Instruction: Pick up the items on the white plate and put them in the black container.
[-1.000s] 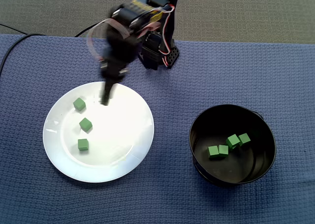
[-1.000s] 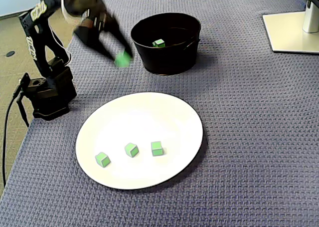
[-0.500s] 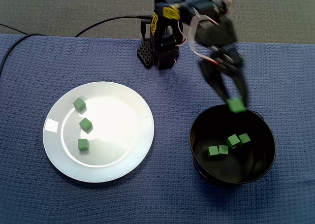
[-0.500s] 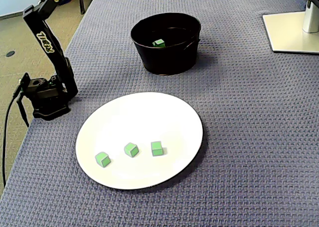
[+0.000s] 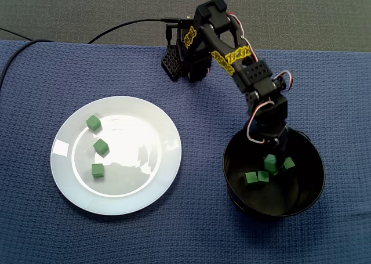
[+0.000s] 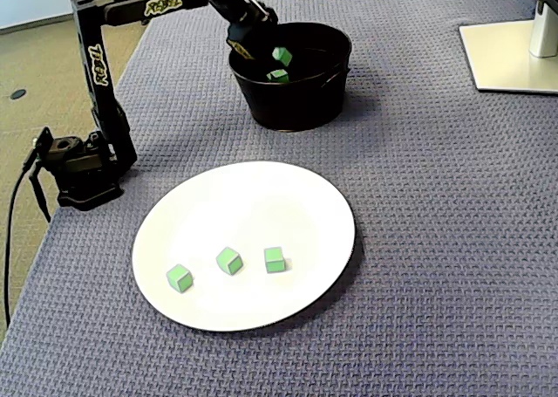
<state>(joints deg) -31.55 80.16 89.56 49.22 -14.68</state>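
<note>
A white plate [image 5: 145, 159] [image 6: 261, 196] holds three green cubes in both fixed views: [image 5: 93, 122], [image 5: 101, 146], [image 5: 97, 170]; [image 6: 180, 277], [image 6: 229, 260], [image 6: 275, 258]. The black container [image 5: 301, 201] [image 6: 296, 105] stands apart from the plate. My gripper [image 5: 271, 158] [image 6: 276, 55] reaches down inside its rim, shut on a green cube [image 5: 270, 162] [image 6: 282, 57] held just above the floor. Loose green cubes [image 5: 256, 177] [image 5: 288, 163] [image 6: 277, 76] lie on the container's bottom.
The arm's base [image 5: 186, 61] [image 6: 83, 166] stands at the mat's edge, with a black cable [image 5: 116, 29] trailing off it. A white stand's foot [image 6: 510, 57] lies at the far corner of the woven blue mat.
The gripper carried a green cube from beside the plate over to the container and has now dropped inside the rim. The three cubes on the plate have not moved.
</note>
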